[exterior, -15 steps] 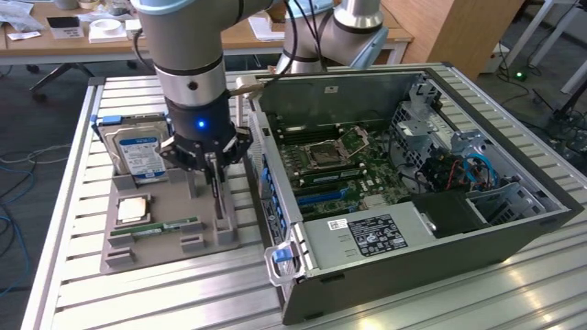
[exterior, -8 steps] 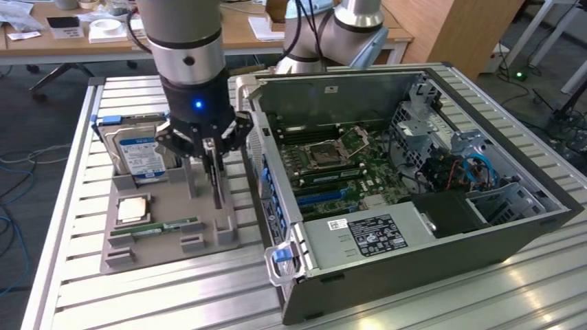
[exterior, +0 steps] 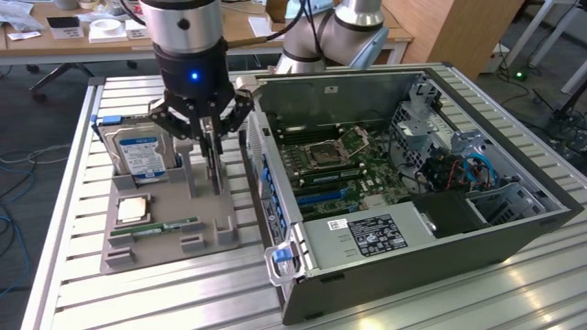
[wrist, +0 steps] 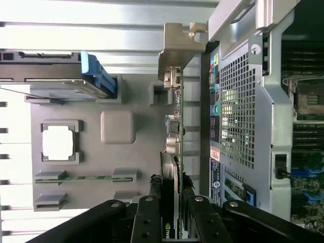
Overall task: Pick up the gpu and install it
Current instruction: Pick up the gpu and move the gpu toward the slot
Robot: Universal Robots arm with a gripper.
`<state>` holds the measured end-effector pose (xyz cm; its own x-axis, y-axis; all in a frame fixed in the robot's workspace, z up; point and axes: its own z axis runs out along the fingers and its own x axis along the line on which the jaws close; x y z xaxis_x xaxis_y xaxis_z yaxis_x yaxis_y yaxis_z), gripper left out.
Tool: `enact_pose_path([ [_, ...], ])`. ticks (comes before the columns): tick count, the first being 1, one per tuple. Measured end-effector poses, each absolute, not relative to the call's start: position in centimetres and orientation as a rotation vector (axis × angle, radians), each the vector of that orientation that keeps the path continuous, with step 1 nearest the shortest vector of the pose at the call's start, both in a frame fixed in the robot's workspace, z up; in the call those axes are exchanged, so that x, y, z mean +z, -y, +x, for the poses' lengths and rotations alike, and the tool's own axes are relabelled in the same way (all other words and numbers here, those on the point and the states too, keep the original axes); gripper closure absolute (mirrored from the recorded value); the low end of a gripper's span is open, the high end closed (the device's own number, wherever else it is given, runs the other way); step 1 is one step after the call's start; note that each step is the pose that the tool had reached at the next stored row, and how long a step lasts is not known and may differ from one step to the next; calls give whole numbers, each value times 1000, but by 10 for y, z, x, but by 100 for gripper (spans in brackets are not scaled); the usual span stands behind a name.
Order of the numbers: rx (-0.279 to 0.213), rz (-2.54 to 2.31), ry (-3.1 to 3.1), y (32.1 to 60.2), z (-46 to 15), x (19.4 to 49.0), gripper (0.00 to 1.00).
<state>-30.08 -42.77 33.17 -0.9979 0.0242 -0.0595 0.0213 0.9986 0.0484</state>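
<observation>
gpu [exterior: 214, 165]: stood on edge over tray [exterior: 165, 237], left centre of exterior view, beside case [exterior: 413, 227]. gripper [exterior: 209, 134]: clamped on the card's upper edge. handling: a straight, vertical lift is judged best, bracket unsnagged.

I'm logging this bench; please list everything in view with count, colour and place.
graphics card: one, dark, held on edge above the tray beside the case
hard drive: one, silver with blue-white label, upright in the tray
processor chip: one, silvery, flat in a tray pocket
memory stick: one, green, lying in a tray slot
tray: one, grey, on the table, exterior view's left
computer case: one, black, side open, exterior view's right
table: one, silvery, slatted, under everything
arm: one, silver and black, above the tray
fingers: one pair, black, closed on the graphics card
</observation>
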Motion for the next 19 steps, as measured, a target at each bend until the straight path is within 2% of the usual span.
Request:
enact_pose_path([
  [11,73,35,-3080,428,-301,381,74],
  [19,73,35,-3080,428,-301,401,74],
])
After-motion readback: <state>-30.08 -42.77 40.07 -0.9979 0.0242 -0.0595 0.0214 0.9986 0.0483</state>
